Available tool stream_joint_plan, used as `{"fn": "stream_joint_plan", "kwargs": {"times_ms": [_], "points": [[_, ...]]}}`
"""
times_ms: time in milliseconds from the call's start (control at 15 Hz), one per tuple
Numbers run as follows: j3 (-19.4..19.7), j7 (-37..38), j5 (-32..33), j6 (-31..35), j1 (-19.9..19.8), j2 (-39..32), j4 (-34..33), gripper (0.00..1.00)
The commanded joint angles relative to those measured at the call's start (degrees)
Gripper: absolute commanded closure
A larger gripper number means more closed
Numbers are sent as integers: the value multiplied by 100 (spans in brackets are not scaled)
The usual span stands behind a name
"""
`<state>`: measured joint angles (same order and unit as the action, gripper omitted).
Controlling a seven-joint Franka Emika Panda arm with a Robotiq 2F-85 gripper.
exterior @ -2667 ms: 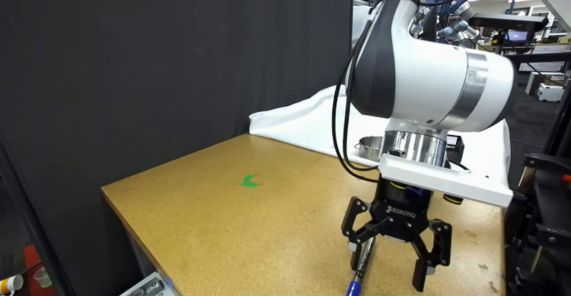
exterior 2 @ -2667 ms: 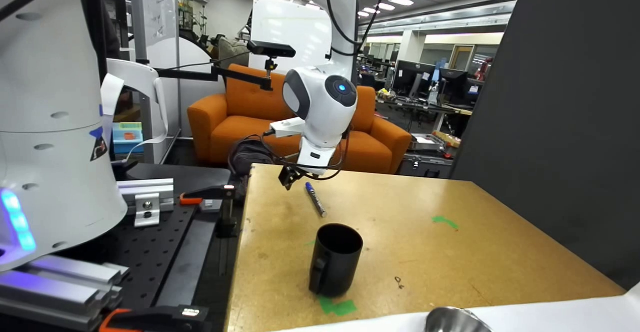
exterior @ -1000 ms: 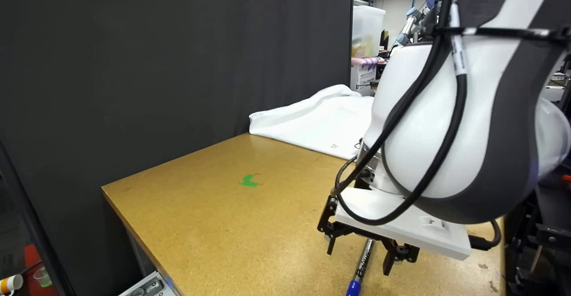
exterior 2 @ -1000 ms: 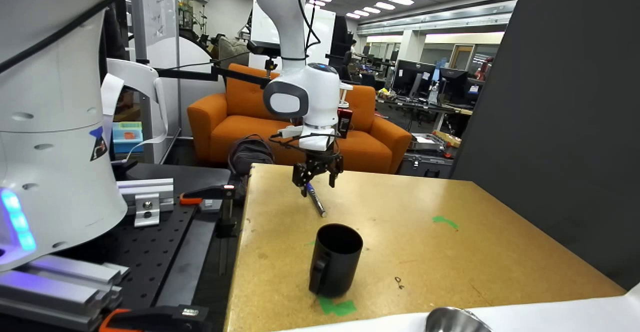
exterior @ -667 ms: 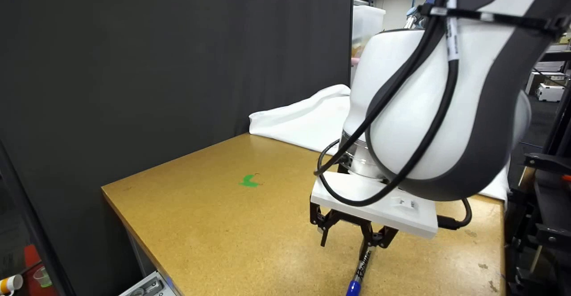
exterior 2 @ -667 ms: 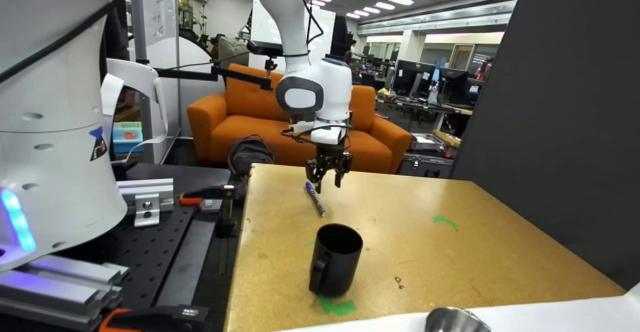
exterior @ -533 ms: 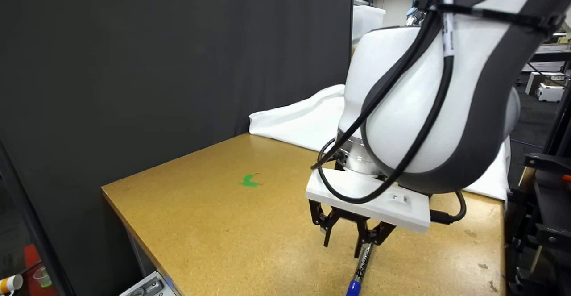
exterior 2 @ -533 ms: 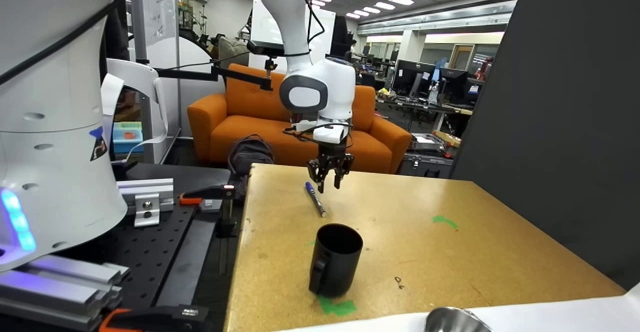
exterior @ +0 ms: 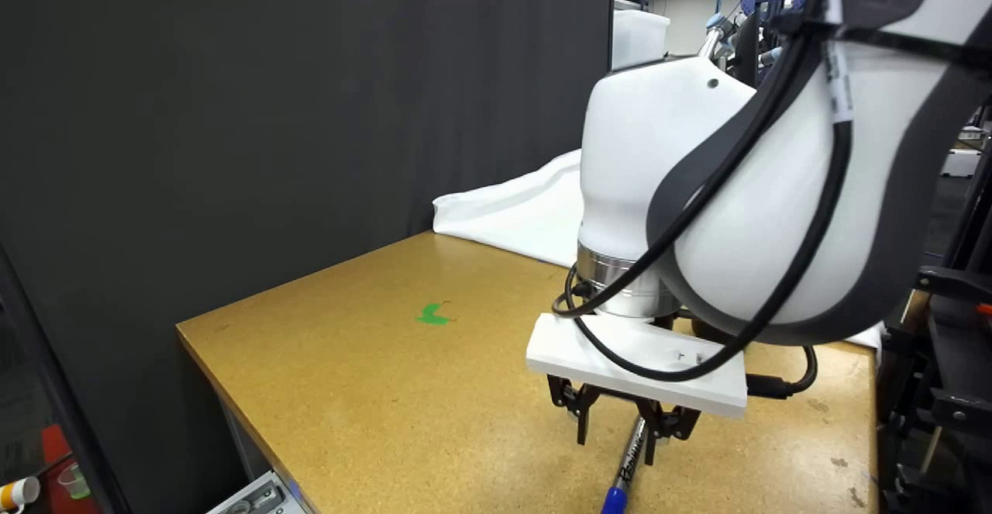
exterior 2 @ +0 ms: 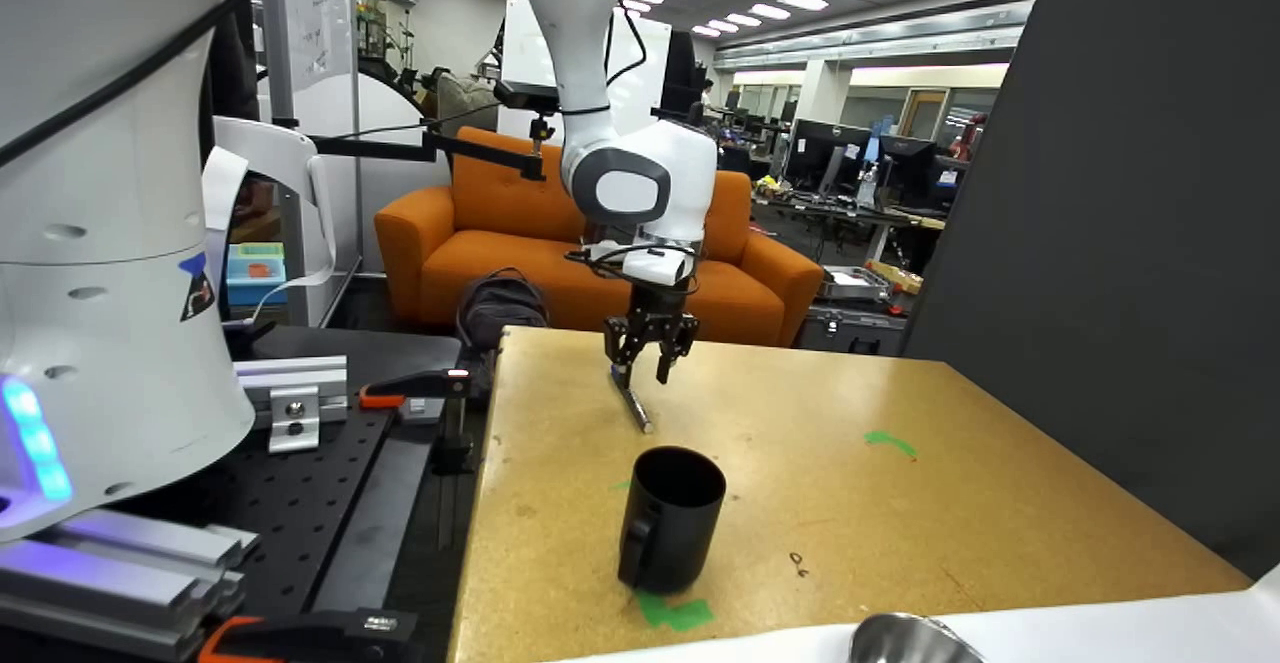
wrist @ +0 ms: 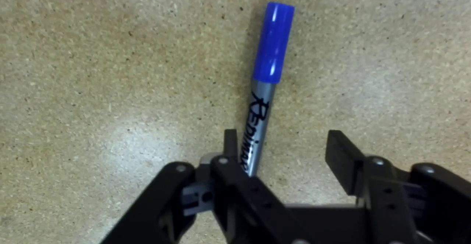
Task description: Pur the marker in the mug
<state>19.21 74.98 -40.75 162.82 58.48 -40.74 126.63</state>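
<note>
Holding nothing, fingers well apart, the gripper [wrist: 283, 148] hangs over a blue-capped marker [wrist: 263, 89] lying flat on the table [exterior 2: 850, 533]; its exact height above it cannot be told. Seen from the wrist, the marker's barrel sits close by the left finger and farther from the right one, and that lopsided aim looks the likeliest source of trouble: on the way down, the left fingertip could land on the barrel and pin it, or nudge the round body into a roll. A pinch toward the uncapped end might also let the marker swivel in the grip, spoiling its angle for the black mug [exterior 2: 672, 523]. The mug stands upright, nearer than the marker in an exterior view, handle to the left, and a marker lowered at a slant would probably catch the rim or topple the mug.

The tan table bears patches of green tape [exterior: 432, 314]. In an exterior view a white cloth [exterior: 511, 215] covers its far end; a metal dish [exterior 2: 912, 640] shows in part at the near edge of an exterior view. Behind the table are an orange sofa [exterior 2: 500, 253], a dark backpack [exterior 2: 505, 308] and, to the far right, monitors [exterior 2: 815, 153]. A dark curtain [exterior: 310, 126] walls off a side in both exterior views.
</note>
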Motion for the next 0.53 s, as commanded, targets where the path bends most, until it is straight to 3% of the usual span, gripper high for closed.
{"fn": "stream_joint_plan", "kwargs": {"times_ms": [0,67,133,200,333,467], "points": [[-429,562,677,-182,-532,215,116,5],[-547,694,817,-180,-661,204,114,1],[-671,797,928,-86,-795,190,117,23],[-825,832,1027,-18,-976,151,90,36],[-1107,865,1200,166,-1296,106,89,42],[-1382,859,1305,316,-1620,68,108,58]]}}
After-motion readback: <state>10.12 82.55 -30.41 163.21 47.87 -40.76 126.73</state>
